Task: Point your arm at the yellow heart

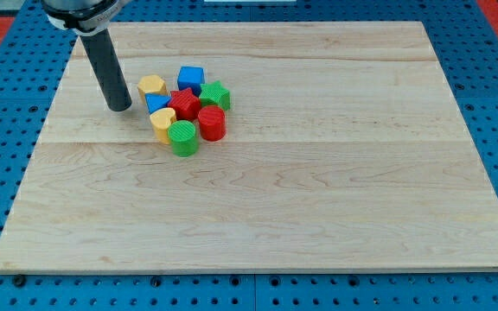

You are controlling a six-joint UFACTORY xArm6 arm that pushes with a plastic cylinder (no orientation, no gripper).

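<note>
The yellow heart (162,123) lies at the lower left of a tight cluster of blocks on the wooden board (318,190). My tip (120,108) rests on the board to the left of the cluster, about a block's width left of and slightly above the yellow heart, not touching it. The dark rod rises from the tip toward the view's top left.
The cluster also holds a yellow hexagon (151,85), a blue cube (190,79), a small blue block (156,103), a red star (183,104), a green star (215,93), a red cylinder (212,123) and a green cylinder (182,138). Blue pegboard surrounds the board.
</note>
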